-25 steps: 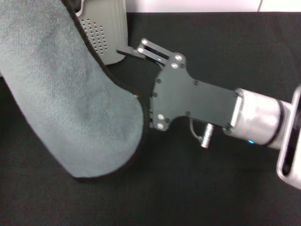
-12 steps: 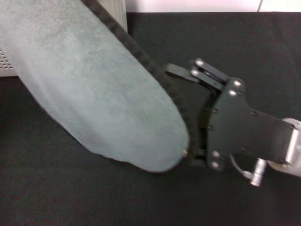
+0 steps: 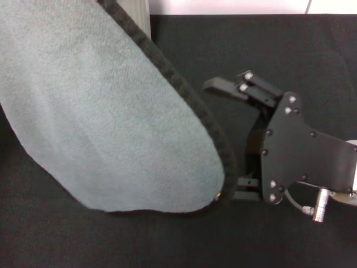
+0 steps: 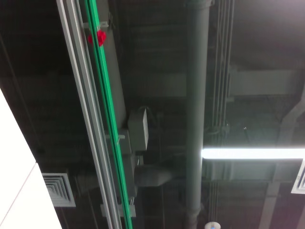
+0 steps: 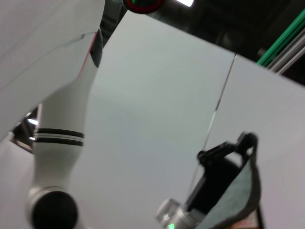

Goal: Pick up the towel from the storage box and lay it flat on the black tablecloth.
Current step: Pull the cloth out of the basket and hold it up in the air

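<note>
Most of storage box [image 3: 135, 8] hidden behind raised towel [image 3: 106, 123].

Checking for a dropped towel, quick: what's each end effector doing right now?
Left end effector: not in the head view; the towel hangs from above.
Right end effector: open, fingers spread at the towel's edge over the black tablecloth, gripping nothing.

The towel [image 3: 106, 123] hangs across the left and middle of the head view, above the black tablecloth [image 3: 251, 39] that covers the worktop. A sliver of the storage box [image 3: 136, 8] shows behind the towel's far edge. The right gripper [image 3: 234, 139] sits just right of the towel's lower corner, its jaws spread apart.
</note>
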